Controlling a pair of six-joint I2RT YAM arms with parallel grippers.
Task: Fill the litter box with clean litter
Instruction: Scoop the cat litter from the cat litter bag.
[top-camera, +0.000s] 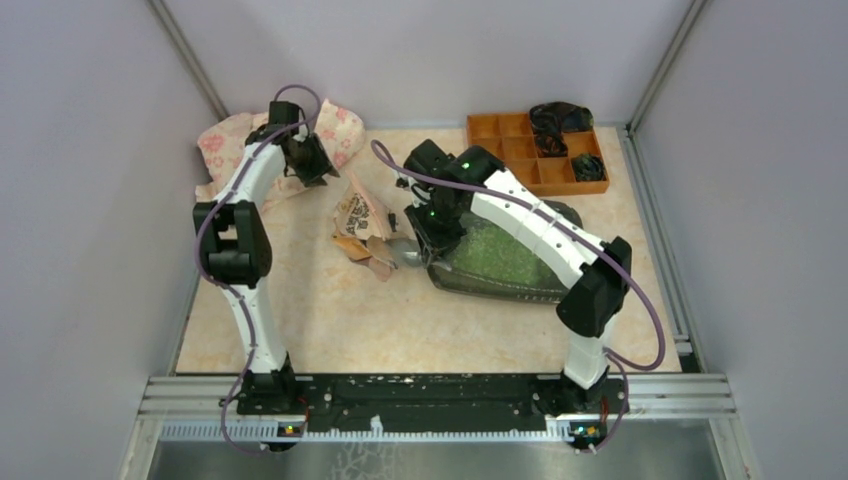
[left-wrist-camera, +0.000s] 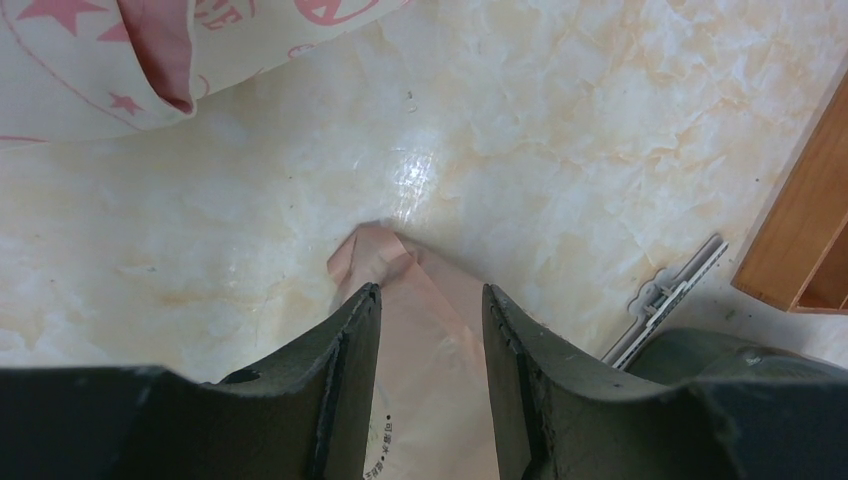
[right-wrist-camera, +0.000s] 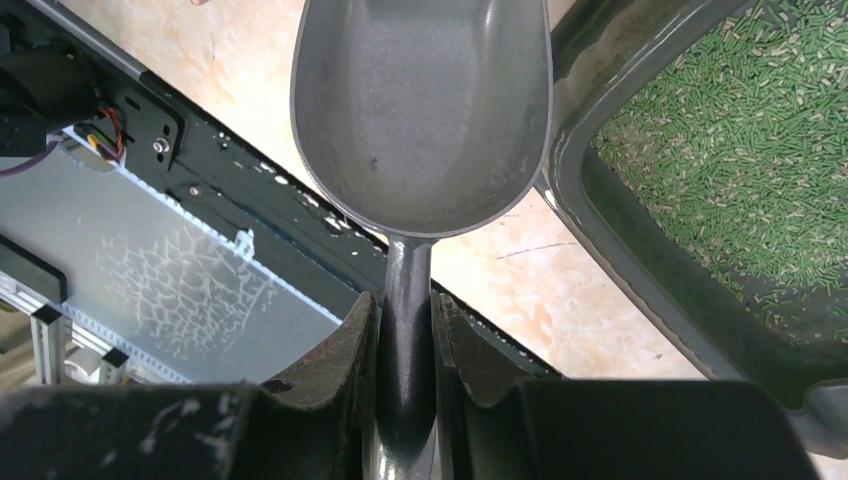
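Marbled beige desk (top-camera: 320, 320) | left end effector (left-wrist-camera: 430, 290) parted, just short of one peach paper bag (left-wrist-camera: 435, 400) | right end effector (right-wrist-camera: 405, 310) clenched on one empty grey scoop (right-wrist-camera: 420, 110) just beside the box rim | one litter box (right-wrist-camera: 600, 250) centre-right, holding green clean litter (right-wrist-camera: 740, 150) | one orange organiser tray (top-camera: 520, 150) far right, dark items in some compartments

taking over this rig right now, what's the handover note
Right end effector: shut on the handle of the grey metal scoop. The scoop's bowl is empty and sits just outside the rim of the dark grey shallow plastic litter box.
Left end effector: fingers open beside the top of the peach-orange printed paper bag; it is not gripping.
Done: light-green litter granules cover much of the box floor.
Left: probably more scoops until the layer is even. The bag's contents are not visible.
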